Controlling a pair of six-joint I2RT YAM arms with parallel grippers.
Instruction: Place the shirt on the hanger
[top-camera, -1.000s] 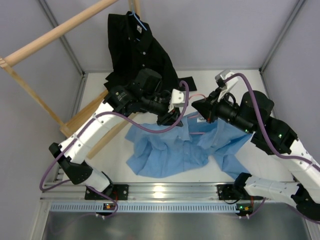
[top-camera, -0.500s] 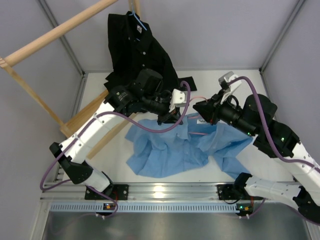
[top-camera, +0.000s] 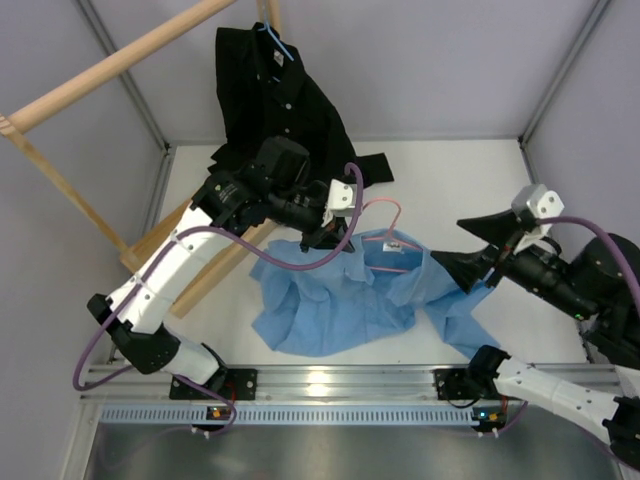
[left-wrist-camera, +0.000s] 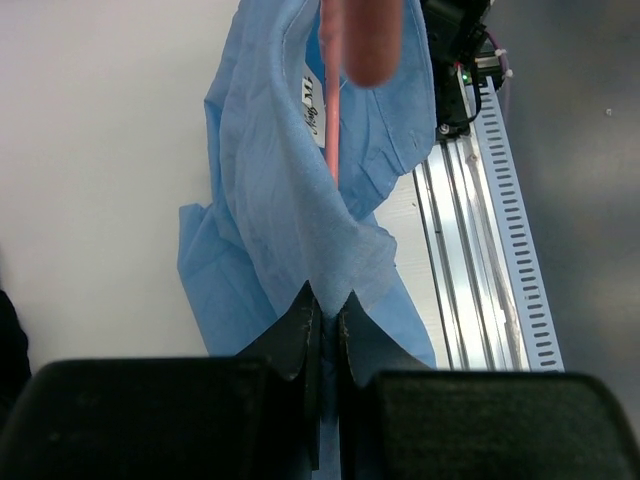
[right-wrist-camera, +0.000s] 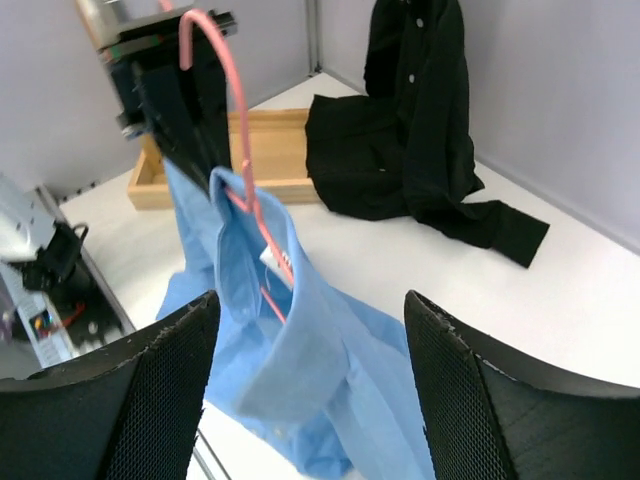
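We take this for a robotics lab cell: grey panel walls (top-camera: 430, 60), metal frame posts (top-camera: 560, 75), white table (top-camera: 450, 170), aluminium rail (top-camera: 330, 382) near.

A black shirt (top-camera: 285, 110) hangs from a blue hanger (top-camera: 280, 42); its sleeve trails on the white table (top-camera: 450, 175). A wooden rail (top-camera: 110, 65) slants beside it.

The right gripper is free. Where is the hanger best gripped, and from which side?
Probably the bare neck below the hook of the hanger, which rises clear above the shirt collar. Come from the right with the right gripper; the left gripper pinches the collar's other side.
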